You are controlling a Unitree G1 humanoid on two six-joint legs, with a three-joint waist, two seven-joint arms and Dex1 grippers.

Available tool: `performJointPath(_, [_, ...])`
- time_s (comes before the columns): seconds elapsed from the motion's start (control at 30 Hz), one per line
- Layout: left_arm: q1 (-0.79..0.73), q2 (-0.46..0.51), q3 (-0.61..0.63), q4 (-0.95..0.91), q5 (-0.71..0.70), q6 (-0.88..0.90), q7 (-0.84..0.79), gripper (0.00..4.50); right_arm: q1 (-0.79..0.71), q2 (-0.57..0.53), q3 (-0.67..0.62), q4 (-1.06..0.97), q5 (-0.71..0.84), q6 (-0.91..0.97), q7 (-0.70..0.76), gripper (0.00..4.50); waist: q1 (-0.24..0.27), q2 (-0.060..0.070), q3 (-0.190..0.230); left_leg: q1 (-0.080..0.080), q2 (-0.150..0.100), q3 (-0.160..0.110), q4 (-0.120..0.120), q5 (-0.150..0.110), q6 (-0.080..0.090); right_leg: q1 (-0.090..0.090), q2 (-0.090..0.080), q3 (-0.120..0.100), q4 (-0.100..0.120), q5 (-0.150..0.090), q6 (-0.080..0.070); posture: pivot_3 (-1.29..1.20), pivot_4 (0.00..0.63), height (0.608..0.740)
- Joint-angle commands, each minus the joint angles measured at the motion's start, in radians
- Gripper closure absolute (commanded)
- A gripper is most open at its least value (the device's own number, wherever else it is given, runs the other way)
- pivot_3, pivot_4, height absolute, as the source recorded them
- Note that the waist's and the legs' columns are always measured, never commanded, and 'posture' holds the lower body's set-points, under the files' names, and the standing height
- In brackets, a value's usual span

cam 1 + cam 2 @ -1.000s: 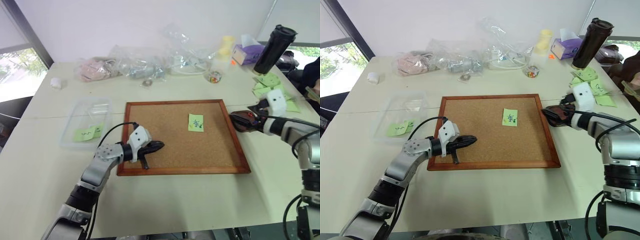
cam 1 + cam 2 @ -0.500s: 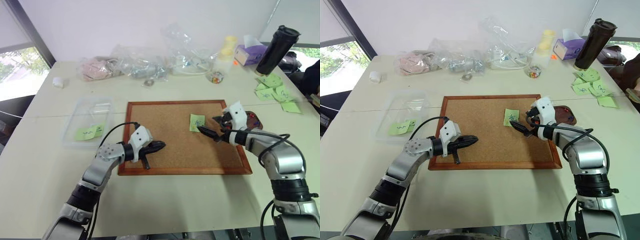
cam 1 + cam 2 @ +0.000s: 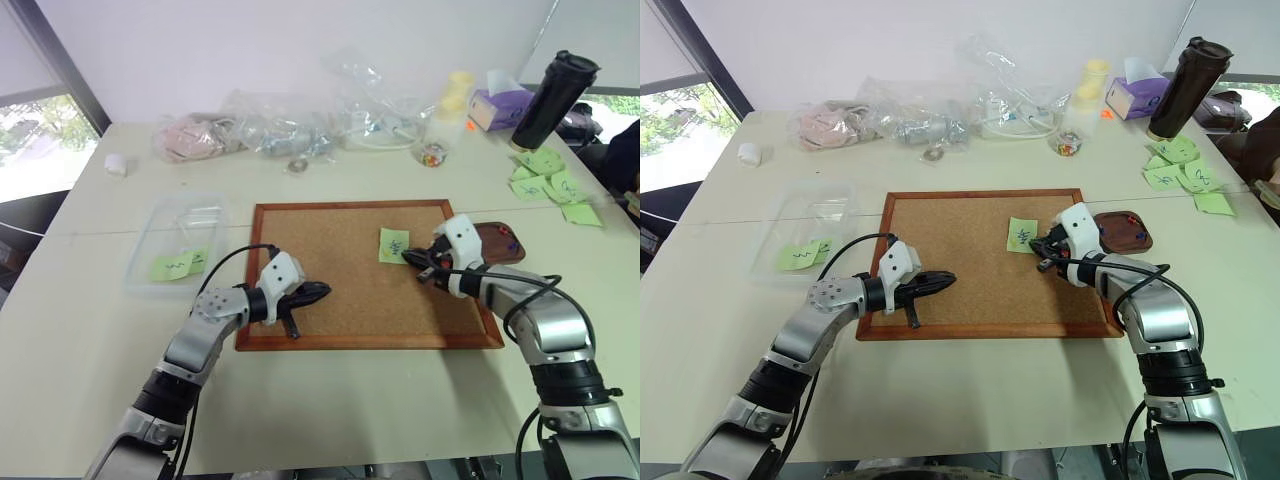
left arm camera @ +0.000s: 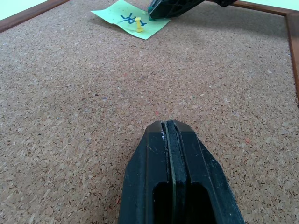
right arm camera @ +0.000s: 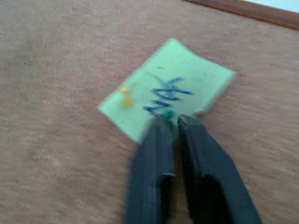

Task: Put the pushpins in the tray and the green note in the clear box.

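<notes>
**Right hand pinching the green pin on the note, left one just parked**

So my right hand [image 5: 170, 122] is down on the green note [image 3: 393, 245], which sits right of centre in the frame on the corkboard [image 3: 340, 290]. In the right wrist view my two fingers are nearly together with a green pushpin [image 5: 167, 114] nipped between the tips. A yellow pushpin [image 5: 124, 96] stands in the note just beside it, not touched. The head views can't make out either pin, they're way too small there.

My left hand [image 3: 318, 292] is pressed fully together, holding nothing, low over the cork at centre-left. Its wrist view shows the yellow pin and a black fingertip at the note's edge.

The tray [image 3: 497, 243] is at the right of the frame, just outside the board's frame, with a few tiny coloured bits in it. The clear box [image 3: 150, 246] is at left, with green notes already inside.

Clutter along the back of the bench [image 3: 330, 400]: plastic bags [image 3: 290, 125], a purple tissue box [image 3: 498, 103], a black tumbler [image 3: 554, 97], more green notes [image 3: 548, 180] upper right.
</notes>
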Motion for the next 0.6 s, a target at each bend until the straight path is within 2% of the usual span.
performJointPath(0.03, [0.025,0.020,-0.010,0.008,0.015,0.024,-0.006,4.50,0.011,-0.006,0.002,-0.061,-0.018,-0.025,-0.007,3.93,-0.001,0.000,0.000,0.000,0.000,0.000,0.000,0.000,0.000,0.000,0.000,0.000,0.000,0.000,0.000,0.00,0.150,0.740])
performJointPath(0.6, [0.020,0.023,-0.011,0.011,0.015,0.026,-0.008,4.50,0.004,0.017,0.006,-0.057,-0.022,-0.042,-0.026,3.93,-0.003,0.000,0.000,0.000,0.000,0.000,0.000,0.000,0.000,0.000,0.000,0.000,0.000,0.000,0.000,0.00,0.150,0.740])
